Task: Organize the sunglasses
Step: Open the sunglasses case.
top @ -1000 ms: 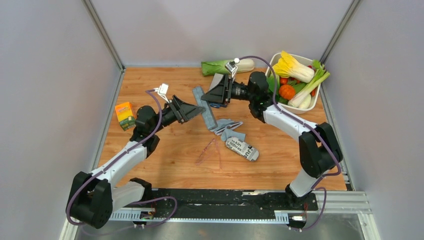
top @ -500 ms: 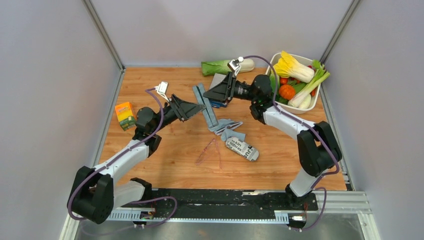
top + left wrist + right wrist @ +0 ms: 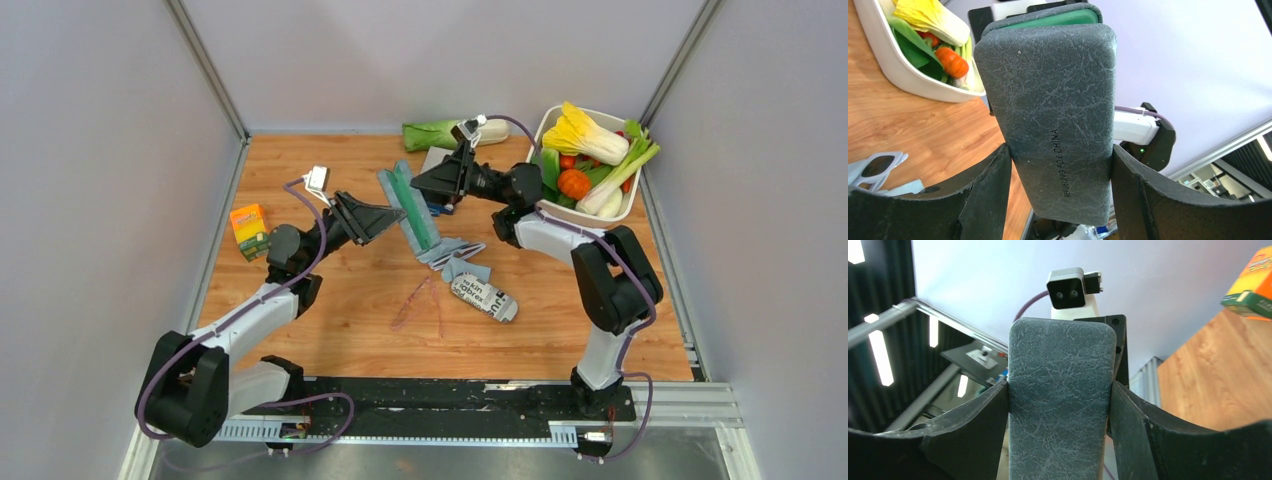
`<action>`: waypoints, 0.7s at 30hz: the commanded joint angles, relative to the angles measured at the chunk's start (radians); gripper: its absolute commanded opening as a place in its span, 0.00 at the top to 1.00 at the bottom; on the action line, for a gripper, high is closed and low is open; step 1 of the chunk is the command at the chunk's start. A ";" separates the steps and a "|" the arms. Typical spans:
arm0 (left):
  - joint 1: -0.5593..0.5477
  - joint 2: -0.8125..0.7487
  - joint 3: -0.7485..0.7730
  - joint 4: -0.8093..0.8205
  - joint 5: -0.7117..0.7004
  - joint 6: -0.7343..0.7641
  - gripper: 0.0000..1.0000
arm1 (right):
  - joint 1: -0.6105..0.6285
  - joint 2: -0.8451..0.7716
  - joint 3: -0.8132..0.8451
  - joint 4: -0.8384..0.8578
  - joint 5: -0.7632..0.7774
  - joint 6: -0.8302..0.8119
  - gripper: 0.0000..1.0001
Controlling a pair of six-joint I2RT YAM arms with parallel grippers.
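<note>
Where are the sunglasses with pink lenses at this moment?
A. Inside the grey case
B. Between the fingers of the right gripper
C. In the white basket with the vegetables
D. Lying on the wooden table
D: the sunglasses lie flat on the wooden table, nearer the arm bases than the grey case, which the left gripper and the right gripper hold.

Grey case, teal lining, pink sunglasses
</note>
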 commanded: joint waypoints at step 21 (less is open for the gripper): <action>-0.003 0.069 0.209 0.502 -0.021 -0.134 0.56 | 0.014 0.247 0.229 0.610 0.202 0.559 0.46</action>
